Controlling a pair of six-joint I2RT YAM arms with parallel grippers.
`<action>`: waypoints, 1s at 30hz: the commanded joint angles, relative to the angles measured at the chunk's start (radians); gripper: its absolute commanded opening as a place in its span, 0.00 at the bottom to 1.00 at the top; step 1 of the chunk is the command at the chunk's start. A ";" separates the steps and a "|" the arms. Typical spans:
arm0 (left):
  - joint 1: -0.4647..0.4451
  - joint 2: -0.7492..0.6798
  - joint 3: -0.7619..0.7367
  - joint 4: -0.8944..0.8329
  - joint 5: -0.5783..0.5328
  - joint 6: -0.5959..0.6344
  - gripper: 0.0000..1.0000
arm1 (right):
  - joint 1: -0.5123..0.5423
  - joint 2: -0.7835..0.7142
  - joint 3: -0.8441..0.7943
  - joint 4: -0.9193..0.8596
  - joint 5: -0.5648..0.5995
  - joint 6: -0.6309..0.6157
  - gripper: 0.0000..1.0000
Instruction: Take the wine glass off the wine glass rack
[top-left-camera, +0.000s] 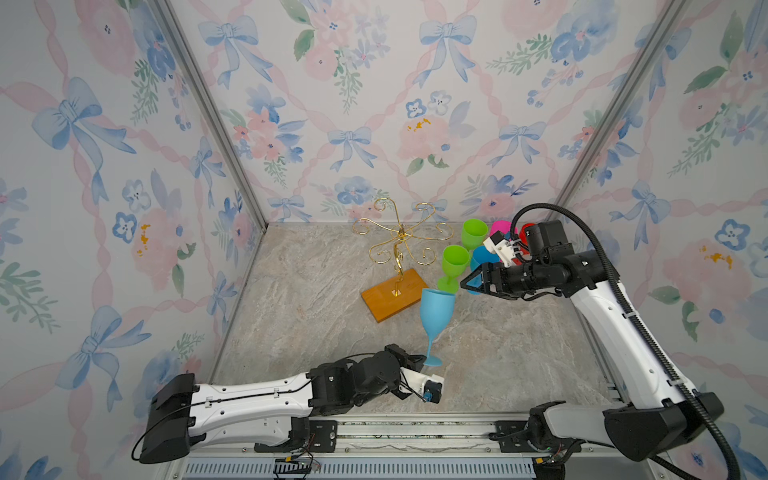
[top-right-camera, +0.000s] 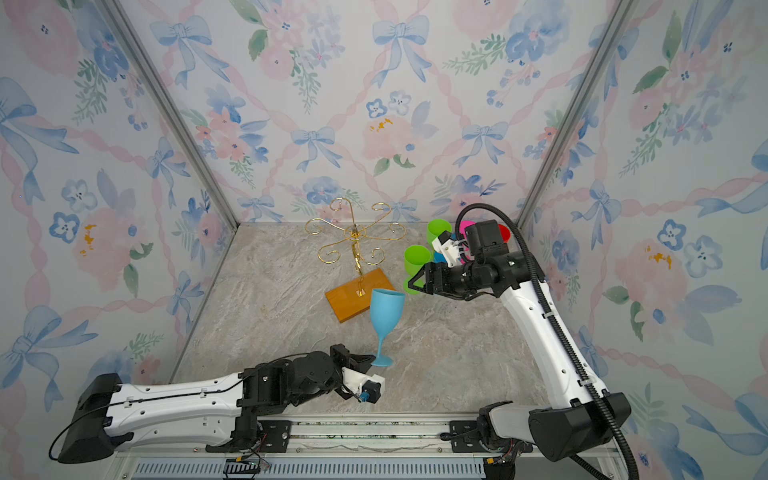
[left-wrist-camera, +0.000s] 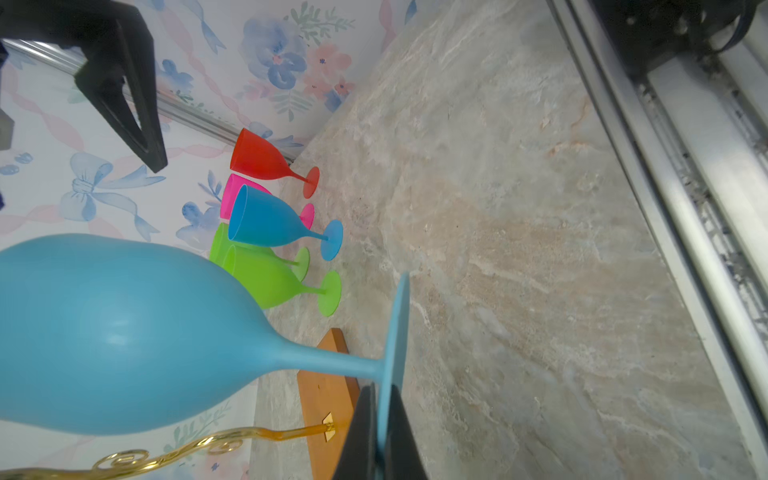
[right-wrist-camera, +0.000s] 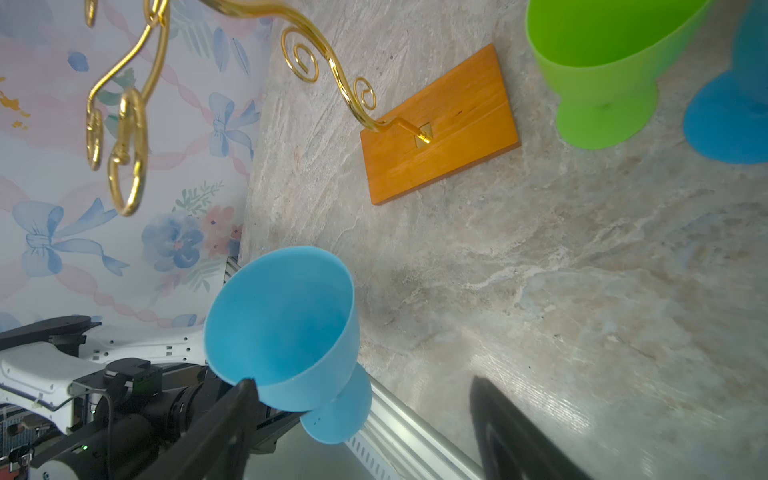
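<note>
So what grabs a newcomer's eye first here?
A light-blue wine glass is held upright by its foot in the shut left tool, just in front of the bare gold rack. Five bright glasses cluster at the back right, beside the open right tool.

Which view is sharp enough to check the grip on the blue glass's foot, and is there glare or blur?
Left wrist view: the left gripper clamps the blue wine glass by its foot, edges crisp; the near bowl is soft with a faint sheen. Right wrist view: the right gripper has dark, blurred fingers. Both top views: even light, no glare, walls splayed by the wide lens.
</note>
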 joint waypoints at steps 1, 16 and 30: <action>-0.020 -0.004 -0.055 0.054 -0.166 0.209 0.00 | 0.027 0.010 0.028 -0.046 0.020 -0.029 0.82; -0.039 -0.020 -0.246 0.348 -0.317 0.529 0.00 | 0.130 0.084 -0.052 0.078 -0.010 0.017 0.55; -0.040 -0.052 -0.330 0.466 -0.371 0.678 0.00 | 0.191 0.095 -0.102 0.154 -0.030 0.052 0.40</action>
